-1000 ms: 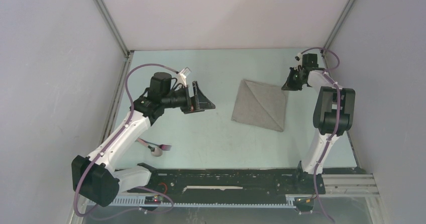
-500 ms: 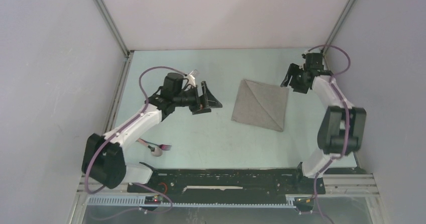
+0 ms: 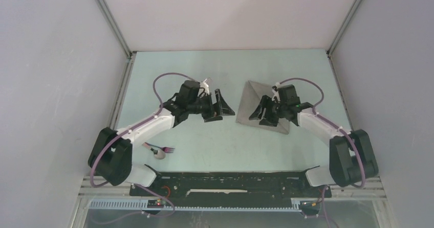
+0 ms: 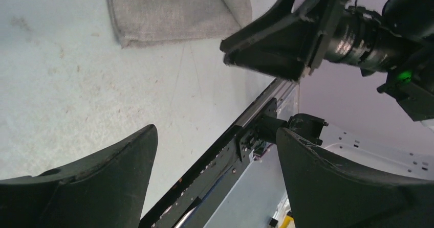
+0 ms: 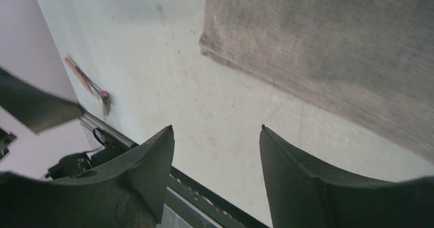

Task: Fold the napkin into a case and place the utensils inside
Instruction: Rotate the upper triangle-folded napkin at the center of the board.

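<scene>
Over napkin (image 3: 247, 103) edge, R hand (image 3: 259, 116) hovers spread; L hand (image 3: 225, 105) nearby, spread too.

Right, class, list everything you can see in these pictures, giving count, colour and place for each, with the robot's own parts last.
napkin: one, light grey, folded flat on the table right of centre, partly under the right gripper
spoon: one, pinkish-purple handle and pale bowl, near left of the table
fork: one, pinkish-purple handle and tines, beside the spoon
table: one, pale green, under everything
walls: three, pale grey, left, back and right
rail: one, black, along the near edge
left gripper: one, black, open and empty, left of the napkin
right gripper: one, black, open and empty, over the napkin
</scene>
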`<state>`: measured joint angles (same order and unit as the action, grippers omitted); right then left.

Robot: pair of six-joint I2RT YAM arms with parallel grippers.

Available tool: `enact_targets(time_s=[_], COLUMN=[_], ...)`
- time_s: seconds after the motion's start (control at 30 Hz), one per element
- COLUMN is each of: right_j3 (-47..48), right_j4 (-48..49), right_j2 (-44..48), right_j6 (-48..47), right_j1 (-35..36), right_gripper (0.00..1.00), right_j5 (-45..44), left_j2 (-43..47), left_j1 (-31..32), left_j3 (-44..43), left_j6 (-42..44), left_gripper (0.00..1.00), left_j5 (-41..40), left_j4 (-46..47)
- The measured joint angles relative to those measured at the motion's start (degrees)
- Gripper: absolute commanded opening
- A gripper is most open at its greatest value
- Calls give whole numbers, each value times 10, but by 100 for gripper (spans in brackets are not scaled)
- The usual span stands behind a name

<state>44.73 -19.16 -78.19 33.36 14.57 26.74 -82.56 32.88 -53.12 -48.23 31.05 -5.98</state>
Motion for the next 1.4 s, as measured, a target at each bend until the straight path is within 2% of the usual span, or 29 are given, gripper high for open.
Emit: enact_targets(time_s=[0.13,0.27,0.43,0.67,0.77,1.1,1.4], right_j3=[21,62,100,228,269,362,438], right_j4=[58,107,219,408,443,484,412], right_j2=[-72,-147,-218,-405,-462,-560,-582], right_j6=[52,78,95,175,208,251,217], right_j1=[38,41,-18,-123,-139,-127,-115], right_gripper=[67,74,77,76,76,75,75], right_j5=[-18,-16,71,203,227,261,253], left_j2=[56,92,99,100,100,86,86], left_j1=[0,1,1,1,1,1,1], left_j3=[40,55,66,66,66,66,66], left_j6=[3,10,17,19,22,22,22], left_gripper=[92,92,92,92,92,92,92], left_j5=[-17,-24,-21,-4,3,24,26], left_j4=[-16,-31,-40,-42,-42,-40,-40])
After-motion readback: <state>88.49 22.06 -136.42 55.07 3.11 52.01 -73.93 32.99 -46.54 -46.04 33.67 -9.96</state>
